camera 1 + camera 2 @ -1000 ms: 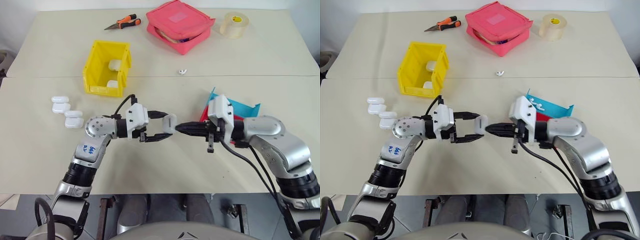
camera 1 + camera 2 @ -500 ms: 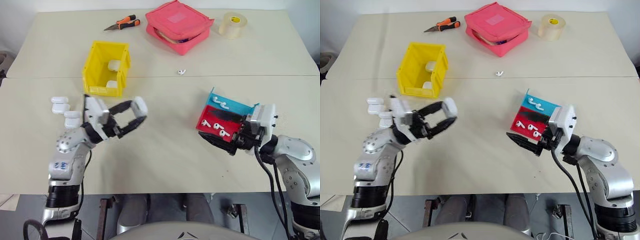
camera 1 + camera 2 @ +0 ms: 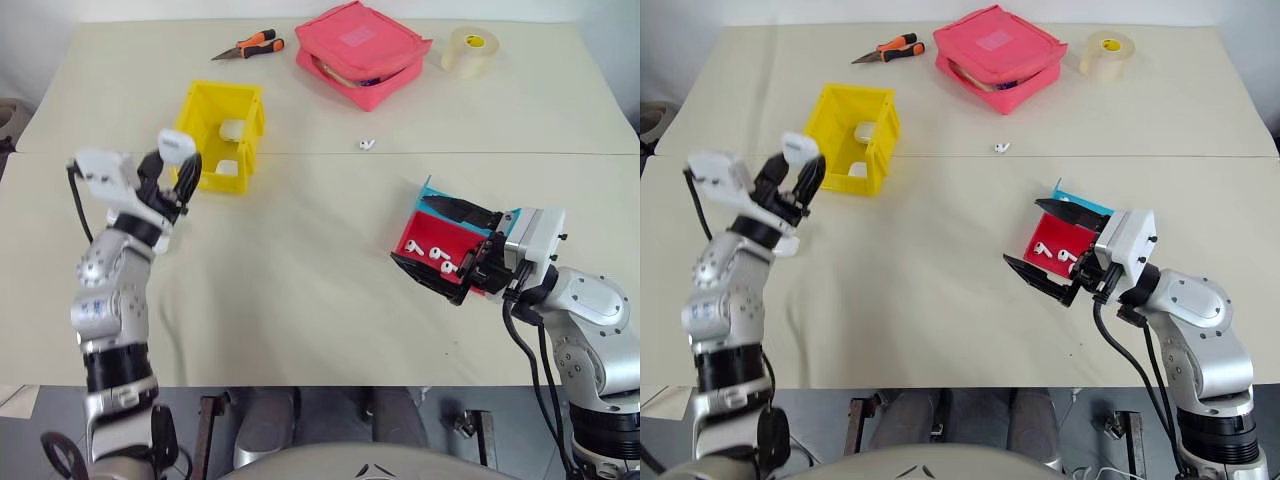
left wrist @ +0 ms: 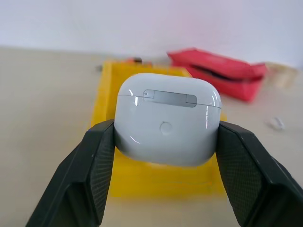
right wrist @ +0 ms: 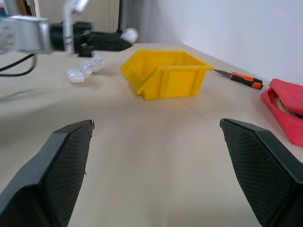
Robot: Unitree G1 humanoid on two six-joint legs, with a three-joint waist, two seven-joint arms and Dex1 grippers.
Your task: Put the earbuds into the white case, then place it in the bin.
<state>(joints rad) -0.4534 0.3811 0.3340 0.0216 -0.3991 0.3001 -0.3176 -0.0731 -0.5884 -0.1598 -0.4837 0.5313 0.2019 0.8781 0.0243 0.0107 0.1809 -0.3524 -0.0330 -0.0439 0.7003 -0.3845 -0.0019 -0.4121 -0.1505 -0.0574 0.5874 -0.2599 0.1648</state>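
Closed white case [image 4: 168,124] clamped between the 2 black fingers of the left gripper [image 3: 176,165], lid shut, held in the air just beside the near-left corner of the yellow bin [image 3: 250,125]. Bin toward the far left of the table [image 3: 300,290], with 2 more white cases [image 3: 229,148] already lying inside. Judged from that: loading of this case looks finished, and only the carry over the bin's rim and the drop remain. A few spare cases [image 5: 84,70] near the table's left edge, just by the left arm, so more rounds probably to come.

Right gripper [image 3: 1048,250] spread wide and holding nothing, hovering over the red and blue tray [image 3: 432,240] toward the right of the table. About 5 loose earbuds [image 3: 440,256] in the tray; 1 stray earbud [image 3: 366,144] on the table's middle, right of the bin and in front of the pink pouch [image 3: 362,49]. Orange-handled pliers [image 3: 250,45] and a roll of tape [image 3: 470,48] along the far edge.

Left wrist view: the case up close, hinge plate and small round button facing the camera, with the bin right behind it. Right wrist view: the bin from the side, the left gripper with its case beyond it, and the spare cases on the table. Head views: the bin's contents and the tray's earbuds.
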